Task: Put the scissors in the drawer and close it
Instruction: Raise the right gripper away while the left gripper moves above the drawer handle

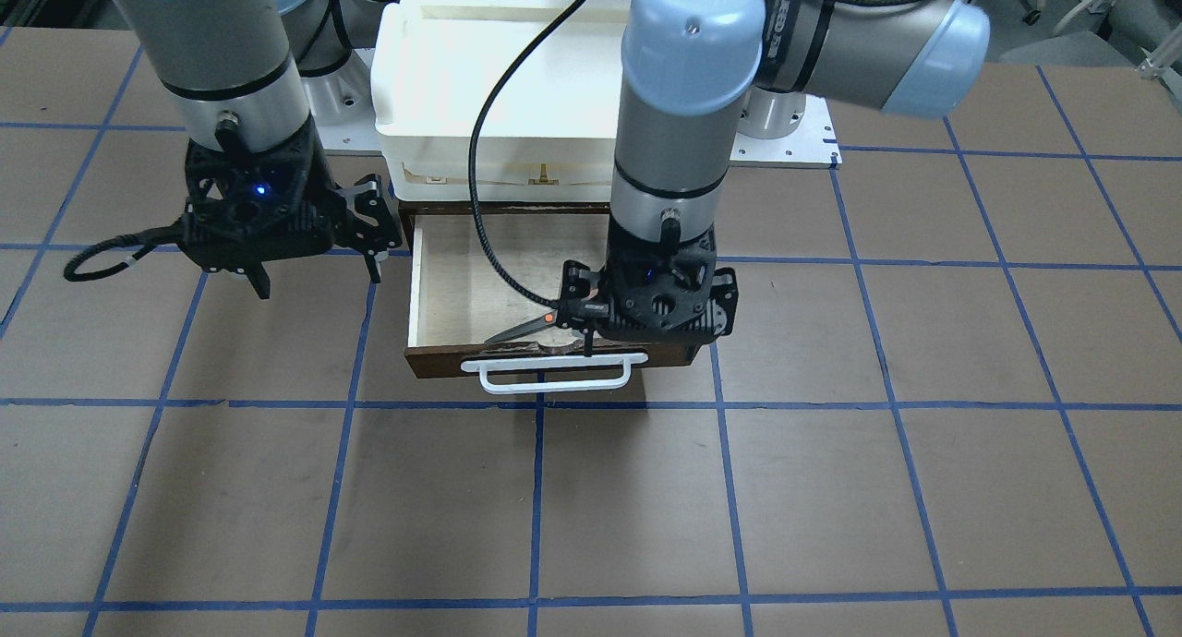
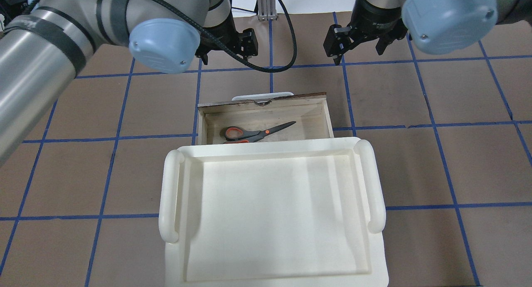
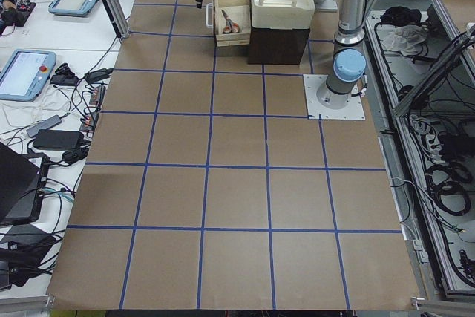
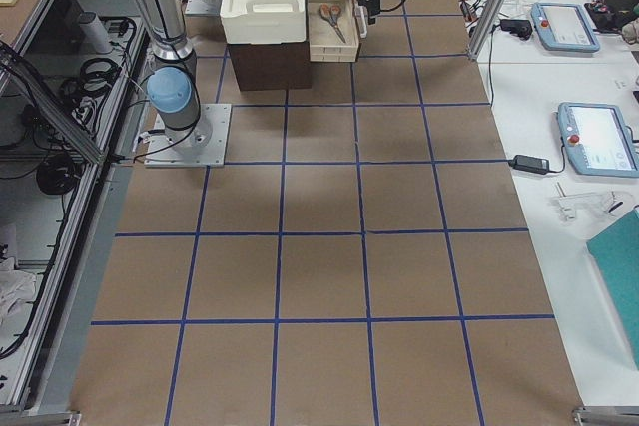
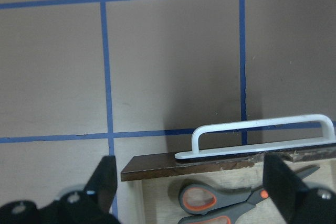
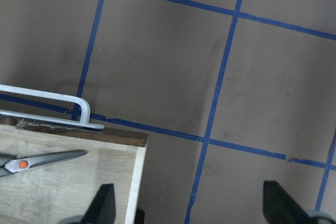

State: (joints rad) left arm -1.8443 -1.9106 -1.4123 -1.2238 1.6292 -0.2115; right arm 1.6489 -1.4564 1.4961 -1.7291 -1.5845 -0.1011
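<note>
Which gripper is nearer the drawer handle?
The left gripper: it hangs over the drawer front by the white handle; the right gripper is off past the drawer's side.

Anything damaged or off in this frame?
The shallow wooden drawer with dark brown front has a chipped top edge just behind its white bar handle. The grey-and-orange scissors lie flat inside. Nothing else stands out.

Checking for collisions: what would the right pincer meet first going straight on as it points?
Probably bare table just beside the drawer; the right pincer is open, one finger near the drawer's side wall, depth unclear.
</note>
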